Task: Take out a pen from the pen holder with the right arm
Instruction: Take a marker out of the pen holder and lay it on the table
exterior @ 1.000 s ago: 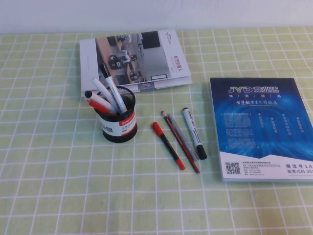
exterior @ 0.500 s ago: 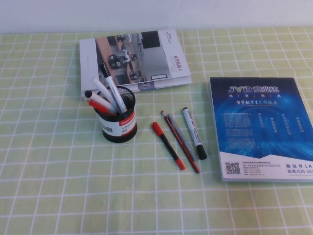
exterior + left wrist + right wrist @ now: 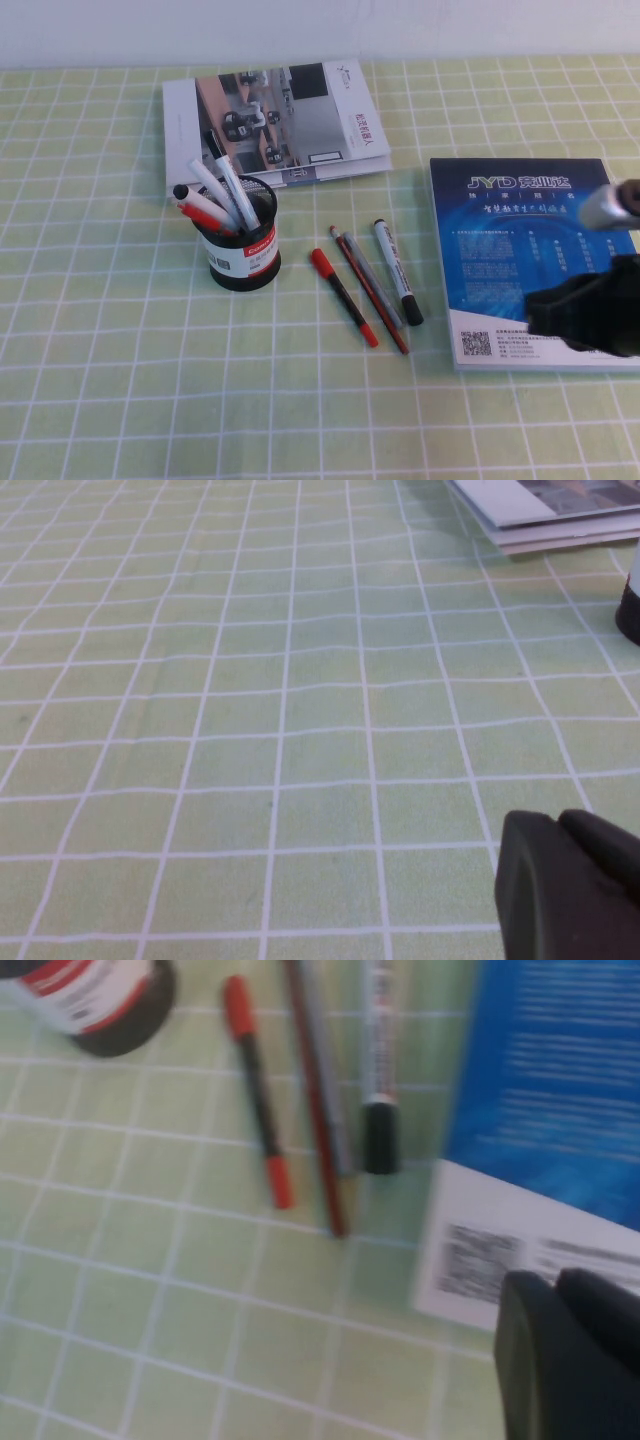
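Pens (image 3: pixel 215 195) are all still standing in the holder (image 3: pixel 243 250), leaning toward the robot's left, so nothing has been lifted out yet.

What has changed for you is that the right gripper (image 3: pixel 540 312) has come into the high view from the right edge, where half a second ago there was only cloth and paper. That reads as the start of the reach, with the whole approach still ahead.

Its fingers are pressed together with nothing between them. You will need them apart before they go down over a pen.

From those fingertips the holder sits well off to the robot's left and a little farther out. Four loose pens (image 3: pixel 370 290) lie on the cloth between the two. Directly under the fingers is the white lower edge of the blue booklet (image 3: pixel 530 250).

The arm is low and stretched leftward across the booklet, with the wrist pitched down at the cloth.

The left gripper (image 3: pixel 565 825) is parked low over bare cloth (image 3: pixel 300 730), its fingers closed on nothing. The holder shows only as a dark sliver well ahead of them.
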### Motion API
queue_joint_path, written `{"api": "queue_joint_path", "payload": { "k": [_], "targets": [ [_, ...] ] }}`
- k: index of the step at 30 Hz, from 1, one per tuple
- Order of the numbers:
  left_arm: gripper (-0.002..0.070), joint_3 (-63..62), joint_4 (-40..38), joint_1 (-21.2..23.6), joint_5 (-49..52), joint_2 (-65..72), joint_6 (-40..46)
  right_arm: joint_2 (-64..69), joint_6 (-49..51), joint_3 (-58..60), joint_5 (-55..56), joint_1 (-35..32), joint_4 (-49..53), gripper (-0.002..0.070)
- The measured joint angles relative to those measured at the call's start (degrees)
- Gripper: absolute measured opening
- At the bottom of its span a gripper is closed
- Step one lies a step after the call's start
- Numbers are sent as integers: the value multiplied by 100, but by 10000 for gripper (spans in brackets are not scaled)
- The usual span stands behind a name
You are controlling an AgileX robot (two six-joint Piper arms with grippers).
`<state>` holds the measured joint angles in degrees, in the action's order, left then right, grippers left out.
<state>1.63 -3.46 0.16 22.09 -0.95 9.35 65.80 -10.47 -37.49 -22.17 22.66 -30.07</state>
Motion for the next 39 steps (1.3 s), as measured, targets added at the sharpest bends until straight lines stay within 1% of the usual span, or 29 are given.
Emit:
{"api": "queue_joint_path", "payload": {
  "k": [7, 13, 17, 20, 21, 22, 25, 27, 30, 39],
  "targets": [
    [-5, 0, 0, 0, 0, 0, 0, 1351, 0, -1095, 237, 1019, 21, -12],
    [-5, 0, 0, 0, 0, 0, 0, 2455, 0, -2213, 210, 1538, 86, 4],
    [-5, 0, 0, 0, 0, 0, 0, 2998, 0, -2931, 160, 1734, 113, 81],
    [-5, 0, 0, 0, 0, 0, 0, 3310, 0, -3442, 136, 1751, 122, 174],
    [-5, 0, 0, 0, 0, 0, 0, 3394, 0, -3541, 136, 1751, 122, 195],
    [-5, 0, 0, 0, 0, 0, 0, 3519, 0, -3769, 148, 1751, 135, 243],
    [-5, 0, 0, 0, 0, 0, 0, 3847, 0, -4222, 172, 1751, 135, 323],
    [-5, 0, 0, 0, 0, 0, 0, 4051, 0, -4518, 182, 1751, 145, 349],
    [-5, 0, 0, 0, 0, 0, 0, 4378, 0, -5020, 204, 1751, 158, 365],
    [-5, 0, 0, 0, 0, 0, 0, 5292, 0, -6585, 216, 1751, 545, 370]
  ]
}}
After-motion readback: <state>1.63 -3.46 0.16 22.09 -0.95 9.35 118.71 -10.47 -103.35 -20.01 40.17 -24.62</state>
